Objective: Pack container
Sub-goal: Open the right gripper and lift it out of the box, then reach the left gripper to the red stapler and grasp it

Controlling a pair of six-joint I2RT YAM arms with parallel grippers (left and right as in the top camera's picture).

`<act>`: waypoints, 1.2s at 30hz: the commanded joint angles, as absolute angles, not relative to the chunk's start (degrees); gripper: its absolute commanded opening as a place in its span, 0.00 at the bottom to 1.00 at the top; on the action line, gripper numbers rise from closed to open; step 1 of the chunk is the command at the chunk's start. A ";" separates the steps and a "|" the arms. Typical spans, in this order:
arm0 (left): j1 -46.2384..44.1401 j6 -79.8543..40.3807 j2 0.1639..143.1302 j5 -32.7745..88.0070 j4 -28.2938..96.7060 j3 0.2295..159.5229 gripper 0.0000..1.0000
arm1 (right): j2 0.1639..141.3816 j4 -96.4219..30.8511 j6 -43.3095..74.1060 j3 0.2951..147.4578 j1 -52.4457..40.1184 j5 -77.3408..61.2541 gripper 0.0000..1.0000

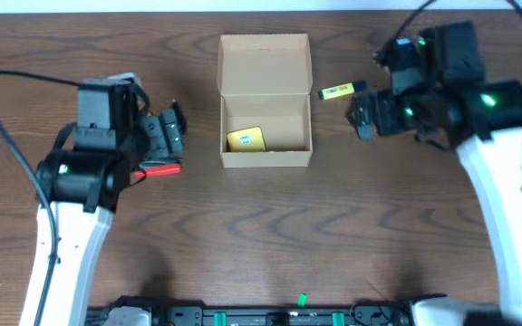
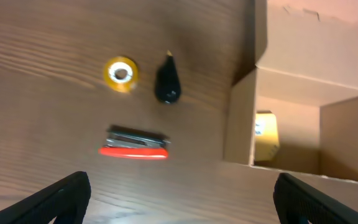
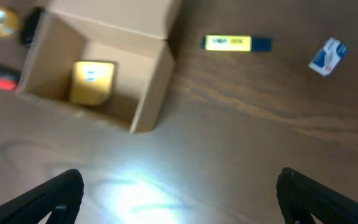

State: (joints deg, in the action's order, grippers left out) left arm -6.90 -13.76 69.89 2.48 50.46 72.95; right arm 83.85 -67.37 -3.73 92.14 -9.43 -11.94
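The container [image 1: 265, 159] is a tan cardboard box at mid-table, its flap lid standing open toward the far side. A yellow pad [image 1: 245, 139] lies inside it, also seen in the left wrist view [image 2: 266, 134] and the right wrist view [image 3: 92, 81]. My left gripper [image 1: 168, 132] hovers open left of the box [image 2: 240, 121], with nothing between its fingers [image 2: 67, 196]. My right gripper [image 1: 362, 116] hangs open to the right of the box [image 3: 151, 93], also holding nothing. A yellow-and-blue stick [image 1: 338, 90] lies right of the lid.
Left of the box lie a red stapler [image 2: 134, 146], a yellow tape roll [image 2: 120, 73] and a small black object [image 2: 167, 84]. A small blue-and-white item [image 3: 328, 56] lies beyond the stick [image 3: 237, 43]. Cables trail from both arms.
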 commanded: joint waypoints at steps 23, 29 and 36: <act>-7.11 -32.53 77.95 -2.59 56.90 74.24 0.95 | 67.57 -84.03 -16.56 92.40 -8.97 -19.88 0.99; -7.11 -45.60 85.14 -3.49 59.64 74.24 0.96 | 67.61 -84.01 -16.56 92.40 -8.97 -19.90 0.99; -7.09 -54.81 92.95 -3.62 59.20 74.24 0.95 | 67.61 -84.01 -16.56 92.40 -8.97 -19.90 0.99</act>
